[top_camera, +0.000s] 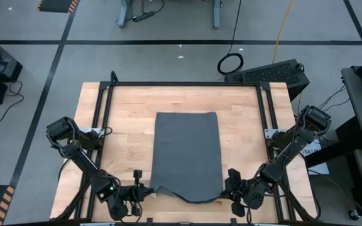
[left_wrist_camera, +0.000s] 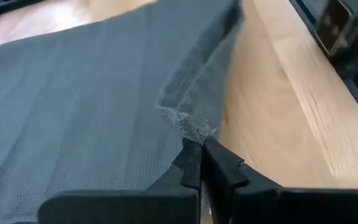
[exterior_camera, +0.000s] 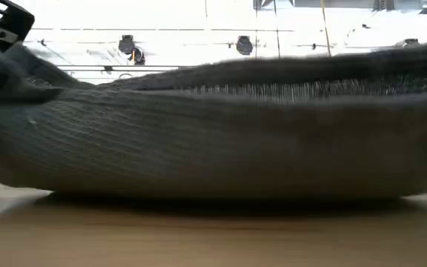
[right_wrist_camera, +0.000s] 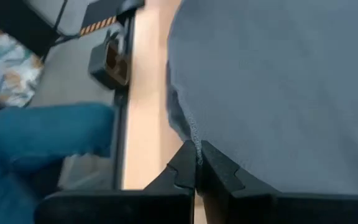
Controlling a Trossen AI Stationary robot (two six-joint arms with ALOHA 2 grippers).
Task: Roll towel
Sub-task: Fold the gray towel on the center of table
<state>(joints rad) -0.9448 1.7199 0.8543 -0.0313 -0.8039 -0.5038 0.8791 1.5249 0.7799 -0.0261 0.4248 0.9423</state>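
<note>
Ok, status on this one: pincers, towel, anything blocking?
Left pincer shut on the towel's near left corner. Right pincer shut on the near right corner. Near edge lifted, the rest flat on the table. Nothing in the way.

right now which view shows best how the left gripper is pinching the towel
The left wrist view: the left gripper is shut on the towel corner. The high view shows it small; the low view shows mostly cloth; the right wrist view misses it.

The towel (top_camera: 187, 154) is a matt dark grey cloth with a fine ribbed weave and a frayed edge, lying on a smooth pale wooden table (top_camera: 121, 138) framed in black metal, while the gripper fingers (left_wrist_camera: 219, 171) look like matt black plastic.
</note>
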